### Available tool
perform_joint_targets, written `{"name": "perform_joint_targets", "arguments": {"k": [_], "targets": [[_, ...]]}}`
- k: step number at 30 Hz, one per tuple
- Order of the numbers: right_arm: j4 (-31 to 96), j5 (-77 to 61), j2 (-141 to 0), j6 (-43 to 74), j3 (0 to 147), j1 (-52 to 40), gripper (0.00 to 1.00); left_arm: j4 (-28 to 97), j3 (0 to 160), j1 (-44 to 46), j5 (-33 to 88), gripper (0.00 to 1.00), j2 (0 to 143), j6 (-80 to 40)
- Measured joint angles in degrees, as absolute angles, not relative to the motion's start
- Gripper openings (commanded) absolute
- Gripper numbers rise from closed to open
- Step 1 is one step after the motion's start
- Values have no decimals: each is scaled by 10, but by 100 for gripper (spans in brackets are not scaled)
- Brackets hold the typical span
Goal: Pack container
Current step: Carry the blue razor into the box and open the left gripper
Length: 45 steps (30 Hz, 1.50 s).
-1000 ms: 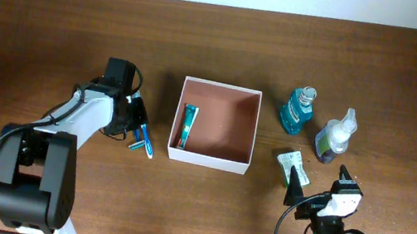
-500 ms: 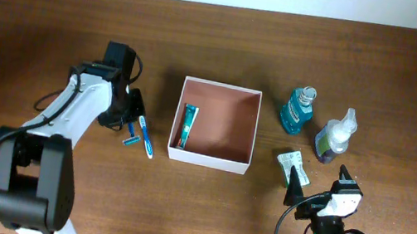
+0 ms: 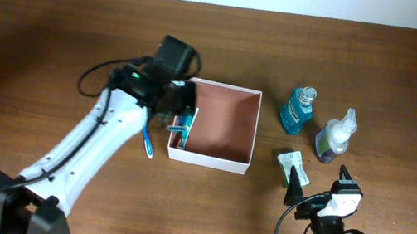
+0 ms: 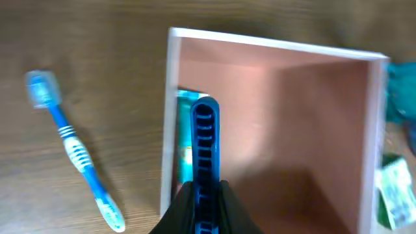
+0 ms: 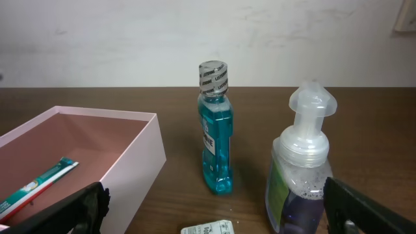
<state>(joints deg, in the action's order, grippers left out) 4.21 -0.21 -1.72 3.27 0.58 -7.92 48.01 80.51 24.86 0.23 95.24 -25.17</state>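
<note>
The left arm (image 3: 94, 149) is stretched out diagonally. The left gripper (image 4: 205, 195) clamps a blue razor (image 4: 205, 140) just above the container (image 4: 170, 117), whose left wall lies under it. The right gripper (image 5: 211, 195) is spread wide.

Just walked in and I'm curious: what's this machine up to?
The left gripper holds a blue razor over the left side of the white box, where a toothpaste tube already lies. A toothbrush lies on the table beside the box. The right gripper sits open, holding nothing, near a mouthwash bottle and a pump bottle.
</note>
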Motion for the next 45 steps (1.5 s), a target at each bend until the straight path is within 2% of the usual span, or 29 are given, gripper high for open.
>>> {"name": "perform_joint_targets", "arguments": {"k": [11, 45], "targets": [[42, -2, -17, 32, 6, -79, 98, 475, 806, 300, -35, 1, 957, -246], [42, -2, -17, 33, 6, -79, 98, 441, 806, 301, -80, 2, 1126, -244]]}}
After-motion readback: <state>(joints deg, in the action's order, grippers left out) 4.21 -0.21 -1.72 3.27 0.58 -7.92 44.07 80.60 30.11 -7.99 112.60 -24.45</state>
